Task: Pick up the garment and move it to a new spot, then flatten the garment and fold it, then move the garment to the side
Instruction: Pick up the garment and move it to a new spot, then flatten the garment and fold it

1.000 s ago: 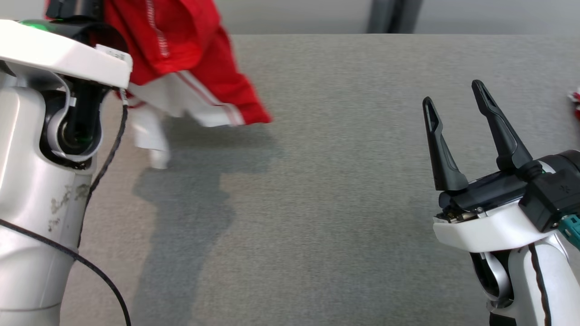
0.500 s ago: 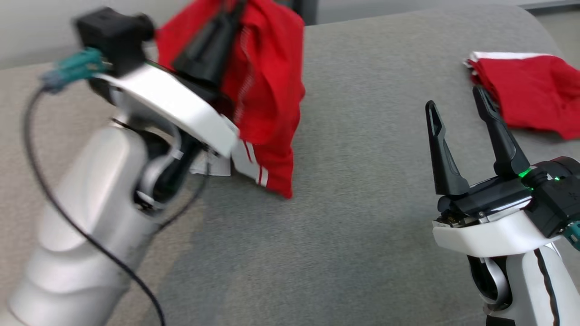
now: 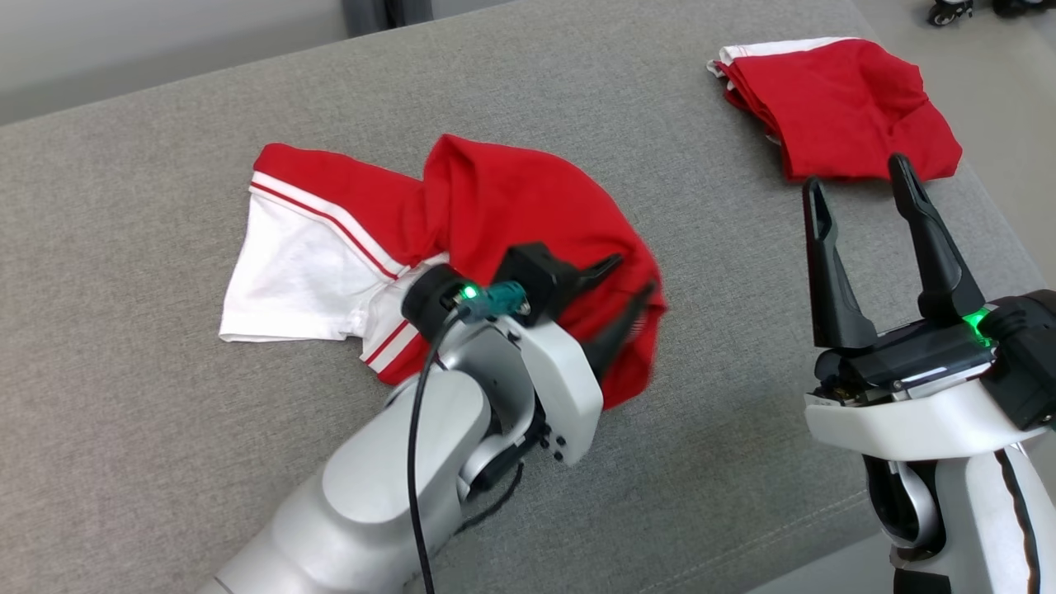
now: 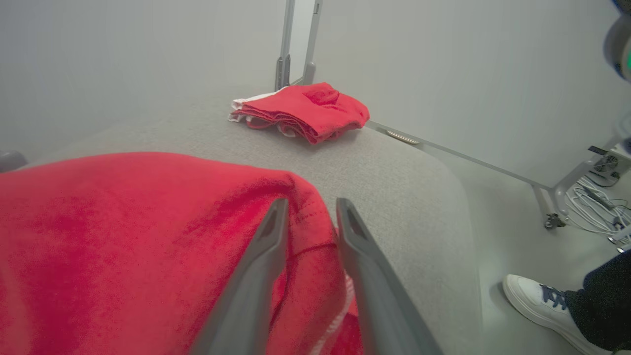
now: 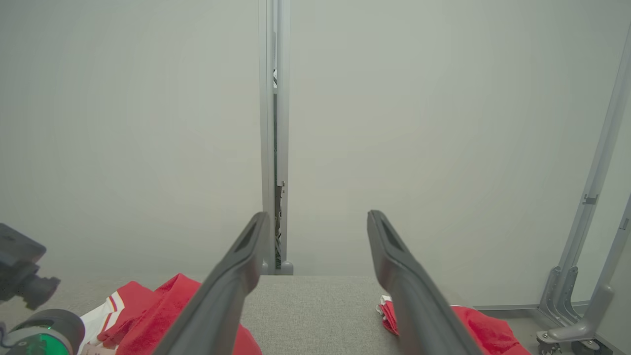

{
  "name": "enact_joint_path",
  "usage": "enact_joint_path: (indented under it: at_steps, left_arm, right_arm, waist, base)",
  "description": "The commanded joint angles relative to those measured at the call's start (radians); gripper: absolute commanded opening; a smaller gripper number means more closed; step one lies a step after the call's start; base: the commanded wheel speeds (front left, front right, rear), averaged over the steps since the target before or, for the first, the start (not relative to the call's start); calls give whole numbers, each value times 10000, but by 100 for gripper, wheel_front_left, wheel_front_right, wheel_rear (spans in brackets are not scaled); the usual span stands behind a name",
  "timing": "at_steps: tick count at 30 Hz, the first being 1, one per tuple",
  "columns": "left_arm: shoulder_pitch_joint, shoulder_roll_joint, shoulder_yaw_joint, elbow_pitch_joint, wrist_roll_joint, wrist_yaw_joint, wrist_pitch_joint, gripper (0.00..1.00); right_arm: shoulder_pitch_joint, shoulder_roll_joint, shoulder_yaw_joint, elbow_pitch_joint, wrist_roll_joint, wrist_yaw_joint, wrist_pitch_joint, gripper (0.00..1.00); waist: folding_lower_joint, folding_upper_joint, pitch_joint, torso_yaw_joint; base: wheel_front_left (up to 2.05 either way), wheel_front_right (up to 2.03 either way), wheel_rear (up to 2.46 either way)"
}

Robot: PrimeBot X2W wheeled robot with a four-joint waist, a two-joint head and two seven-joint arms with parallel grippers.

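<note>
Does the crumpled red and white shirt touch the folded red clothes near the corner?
Apart. The head view shows bare grey cushion between the shirt and the folded clothes; the left wrist view shows that gap too.

A: Does the left gripper (image 4: 312, 203) pinch the garment (image 4: 123, 236)?

B: It cannot be told. Red cloth shows in the narrow gap between its fingers, but a grip is not clear. Near that camera the garment is blurred, and the left and bottom edges cut it off.

A: And elsewhere?

B: In the head view the left arm (image 3: 396, 478) covers part of the garment, and the bottom edge cuts the right arm (image 3: 907, 429). A finger of the right gripper (image 5: 318, 214) hides part of the folded red pile (image 5: 485, 330). A person's shoe (image 4: 532, 301) and trouser leg (image 4: 611, 305) are cut at the corner.
</note>
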Motion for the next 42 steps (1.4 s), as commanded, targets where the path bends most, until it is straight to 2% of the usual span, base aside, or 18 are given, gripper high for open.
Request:
enact_joint_path:
  at_steps: [1, 6, 12, 17, 23, 25, 28, 30, 35, 42]
  left_arm:
    - [177, -10, -141, 157, -70, -188, -133, 100]
    - [213, -129, -207, 408, -175, -306, -811, 100]
    - [303, 87, 494, -3, -369, -24, -1890, 100]
    - [653, 873, 1310, -644, -183, 539, -2698, 100]
    - [1909, 1915, 2502, -1604, 246, 1181, -2982, 100]
    - [2925, 2050, 3298, -2295, 527, 1369, -2986, 100]
    - [3598, 2072, 3830, -2692, 787, 1418, -2989, 100]
    - [4293, 1938, 4268, -3021, 1075, 1409, -2991, 100]
    - [5576, 1227, 5157, -3483, 1675, 1049, -2993, 100]
    - [6047, 186, 5671, -3428, 2419, 324, -2995, 100]
  right_arm:
    - [-56, -29, -57, 33, -11, -5, -88, 100]
    - [62, -30, -154, 109, -112, -4, -95, 100]
    - [170, -30, -273, 155, -275, -4, 39, 100]
    - [339, -35, -22, 206, -557, -4, 265, 100]
    - [686, -33, 37, 369, -831, -4, 462, 100]
    - [858, -41, 69, 453, -915, -5, 518, 100]
    - [973, -36, 84, 531, -949, -5, 485, 100]
    - [1100, -38, 77, 615, -900, -5, 446, 100]
    - [1336, -33, 82, 852, -928, -5, 452, 100]
    - [1238, -32, 160, 1197, -1092, -4, 684, 100]
  waist:
    - [0, 0, 7, 21]
    - [0, 0, -201, 446]
    - [0, 0, -655, 1334]
    - [0, 0, -1119, 2102]
    - [0, 0, -1606, 2963]
    - [0, 0, -1766, 3285]
    - [0, 0, -1861, 3461]
    - [0, 0, -1970, 3614]
    - [0, 0, -2121, 3951]
    - [0, 0, -2005, 4533]
  base:
    - [0, 0, 0]
    - [0, 0, 0]
    - [0, 0, 0]
    - [0, 0, 0]
    - [0, 0, 0]
    - [0, 0, 0]
    - [0, 0, 0]
    - [0, 0, 0]
    - [0, 0, 0]
    - [0, 0, 0]
